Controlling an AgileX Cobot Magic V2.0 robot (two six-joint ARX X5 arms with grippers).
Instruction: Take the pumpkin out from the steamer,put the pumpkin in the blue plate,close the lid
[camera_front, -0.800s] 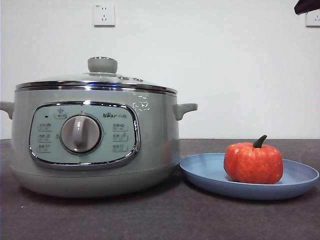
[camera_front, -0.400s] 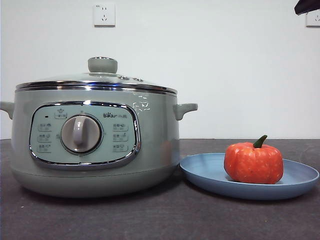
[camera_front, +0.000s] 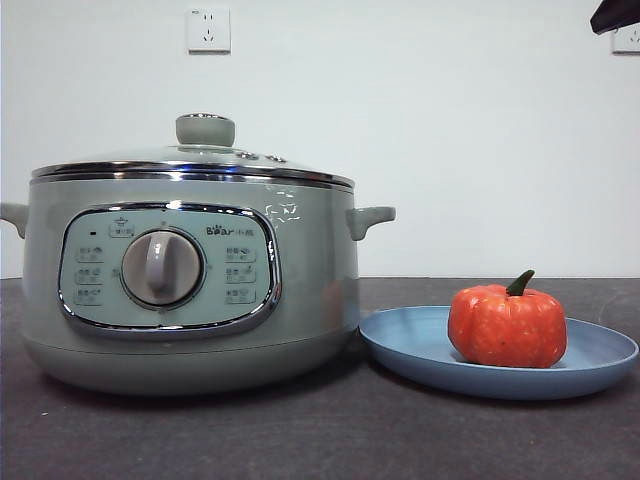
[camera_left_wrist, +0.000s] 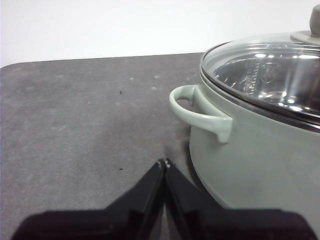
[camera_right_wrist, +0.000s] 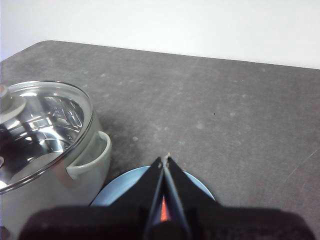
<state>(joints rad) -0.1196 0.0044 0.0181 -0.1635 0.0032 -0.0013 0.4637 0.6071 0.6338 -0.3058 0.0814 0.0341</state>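
Observation:
The orange-red pumpkin (camera_front: 507, 326) with its green stem rests upright on the blue plate (camera_front: 420, 345), right of the steamer (camera_front: 300, 290). The glass lid (camera_front: 190, 165) sits closed on the steamer's chrome rim, its sage knob on top. In the left wrist view my left gripper (camera_left_wrist: 164, 163) is shut and empty, beside the steamer (camera_left_wrist: 250, 150) near its side handle, with the lid (camera_left_wrist: 270, 70) in place. My right gripper (camera_right_wrist: 165, 159) is shut and empty, high above the blue plate (camera_right_wrist: 120, 187); a sliver of the pumpkin (camera_right_wrist: 163, 210) shows between its jaws. A black arm tip (camera_front: 612, 14) shows at the top right corner.
The dark grey table (camera_front: 320, 440) runs in front of the pot and plate. A white wall with two sockets (camera_front: 208, 29) stands behind. Bare tabletop (camera_left_wrist: 80, 110) lies beside the steamer's handle (camera_left_wrist: 200, 112) on the left side.

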